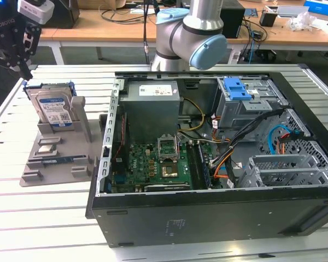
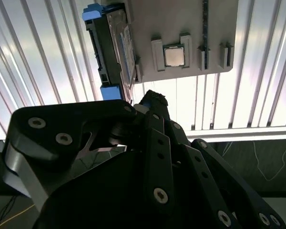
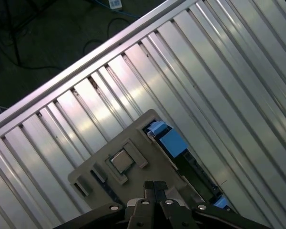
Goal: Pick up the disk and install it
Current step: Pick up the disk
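Slatted aluminium surface (image 1: 54,218) carries everything. An open black PC case (image 1: 208,218) lies on its side and takes most of the exterior view's right and centre, with the robot arm (image 1: 191,33) base just behind it. Inside the case: grey power supply box (image 1: 151,106) at the back, green motherboard (image 1: 153,161) in front of it, and a silver drive cage (image 1: 251,103) toward the exterior view's right. A grey fixture (image 1: 57,158) sits on the surface just beside the case, on the exterior view's left. The disk (image 1: 53,109) stands upright on edge in a fixture slot, label facing the camera and blue rail frame around it. It's not installed and not gripped. In both wrist views the disk (image 2: 115,47) (image 3: 171,142) shows edge-on at the fixture's rim. The gripper (image 1: 25,70) hangs just above the disk's far corner, apart from it. Its fingers are together in both wrist views (image 2: 152,98) (image 3: 155,186) with nothing between them. A CPU chip (image 2: 173,56) (image 3: 120,161) lies flat in a fixture pocket. A blue latch (image 1: 236,88) sits atop the cage.
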Robot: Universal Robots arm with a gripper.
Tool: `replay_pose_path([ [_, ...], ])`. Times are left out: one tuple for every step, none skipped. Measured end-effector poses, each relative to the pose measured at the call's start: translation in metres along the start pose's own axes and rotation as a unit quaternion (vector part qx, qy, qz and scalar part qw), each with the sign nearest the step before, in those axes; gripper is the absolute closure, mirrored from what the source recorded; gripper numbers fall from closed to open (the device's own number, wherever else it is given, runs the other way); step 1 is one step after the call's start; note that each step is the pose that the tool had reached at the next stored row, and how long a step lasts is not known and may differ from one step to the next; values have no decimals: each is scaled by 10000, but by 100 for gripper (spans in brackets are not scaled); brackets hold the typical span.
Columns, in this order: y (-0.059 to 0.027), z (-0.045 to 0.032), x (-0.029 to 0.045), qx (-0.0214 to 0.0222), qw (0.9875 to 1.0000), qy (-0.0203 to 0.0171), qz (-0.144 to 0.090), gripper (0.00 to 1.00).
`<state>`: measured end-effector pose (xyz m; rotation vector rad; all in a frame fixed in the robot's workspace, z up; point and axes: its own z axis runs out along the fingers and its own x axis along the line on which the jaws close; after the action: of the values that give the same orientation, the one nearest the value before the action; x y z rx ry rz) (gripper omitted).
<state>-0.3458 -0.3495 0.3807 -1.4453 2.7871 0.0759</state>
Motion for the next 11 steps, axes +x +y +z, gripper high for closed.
replay_pose_path([
  [0,0,0,-1,10000,1,-34,89],
  [0,0,0,-1,10000,2,-60,89],
  [0,0,0,-2,10000,4,-94,89],
  [0,0,0,-3,9999,6,-135,89],
  [0,0,0,-4,9999,7,-159,89],
  [0,0,0,-4,9998,8,-195,89],
  [0,0,0,-5,9998,9,-218,89],
  [0,0,0,-6,9996,12,-268,89],
  [0,0,0,-10,9991,18,-434,89],
  [0,0,0,-12,9987,21,-508,89],
  [0,0,0,-14,9983,25,-588,89],
])
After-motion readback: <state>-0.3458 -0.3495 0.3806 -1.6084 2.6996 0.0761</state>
